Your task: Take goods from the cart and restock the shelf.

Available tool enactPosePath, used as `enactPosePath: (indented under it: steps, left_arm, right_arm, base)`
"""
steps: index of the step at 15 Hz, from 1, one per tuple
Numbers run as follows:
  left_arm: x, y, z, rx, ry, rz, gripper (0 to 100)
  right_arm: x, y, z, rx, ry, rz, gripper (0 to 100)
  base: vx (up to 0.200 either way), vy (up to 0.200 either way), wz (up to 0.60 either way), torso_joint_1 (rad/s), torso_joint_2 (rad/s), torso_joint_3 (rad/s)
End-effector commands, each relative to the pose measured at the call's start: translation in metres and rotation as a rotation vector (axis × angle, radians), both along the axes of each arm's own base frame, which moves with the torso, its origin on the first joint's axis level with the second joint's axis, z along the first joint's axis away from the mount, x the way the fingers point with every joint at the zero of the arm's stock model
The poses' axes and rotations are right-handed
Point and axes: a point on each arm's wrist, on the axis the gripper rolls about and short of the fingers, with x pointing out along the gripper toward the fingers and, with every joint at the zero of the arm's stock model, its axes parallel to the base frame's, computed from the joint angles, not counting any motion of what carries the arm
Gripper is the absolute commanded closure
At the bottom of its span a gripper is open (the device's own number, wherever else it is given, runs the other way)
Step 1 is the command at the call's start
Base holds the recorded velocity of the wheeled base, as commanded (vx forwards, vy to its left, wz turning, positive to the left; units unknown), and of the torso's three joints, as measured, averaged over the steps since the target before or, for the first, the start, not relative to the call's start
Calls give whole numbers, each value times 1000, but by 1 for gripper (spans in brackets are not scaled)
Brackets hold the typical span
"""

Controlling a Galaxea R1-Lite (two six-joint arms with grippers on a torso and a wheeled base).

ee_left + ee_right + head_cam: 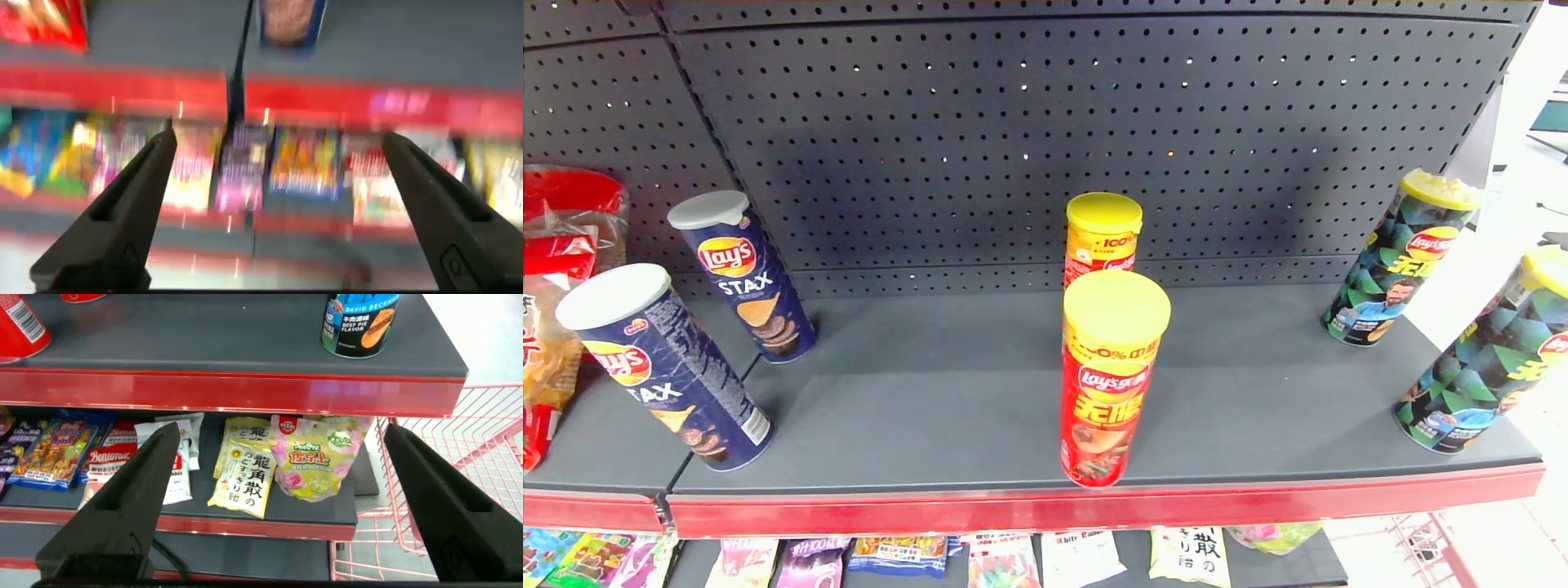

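While both arms hang in front of the shelves, the left claw [278, 137] is spread wide with nothing in it, and the right claw [279, 429] is wide and empty too. Six tall chip cans stand on the dark grey metal shelf [931, 392]. One dark blue can with a white lid [666, 367] is at the front left corner, with a second blue can [743, 273] behind it. One red can with a yellow lid [1112, 380] is at the middle of the front edge, with a second red can [1102, 237] right behind. One dark green can with a yellow lid [1482, 359] is at the front right corner, with a second green can [1401, 261] behind. The pink wire cart [482, 457] sits low, past the shelf's right end.
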Motion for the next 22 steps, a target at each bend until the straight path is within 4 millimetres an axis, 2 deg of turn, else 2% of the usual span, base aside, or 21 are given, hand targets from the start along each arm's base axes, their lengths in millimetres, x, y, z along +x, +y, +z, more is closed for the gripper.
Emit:
enactPosePath:
  steps: [1, 3, 5, 9, 22]
  left_arm:
    - [-8, 1, -15, 23, -151, -10, 0]
    - [-8, 1, -15, 12, -155, 0, 0]
    - [-3, -2, -23, -7, -185, -129, 0]
    - [-3, 1, -24, -6, -178, -23, 0]
    - [-3, 0, -24, -1, -177, -33, 0]
  right_arm:
    - [0, 0, 0, -1, 1, 1, 0]
    - [0, 0, 0, -1, 1, 1, 0]
    - [0, 0, 0, -1, 0, 1, 0]
    - [0, 0, 0, -1, 1, 1, 0]
    - [0, 0, 0, 1, 1, 2, 0]
  base:
    - [0, 0, 0, 0, 0, 0]
    - [0, 0, 0, 0, 0, 0]
    - [0, 0, 0, 0, 0, 0]
    - [0, 0, 0, 0, 0, 0]
    - [0, 0, 0, 0, 0, 0]
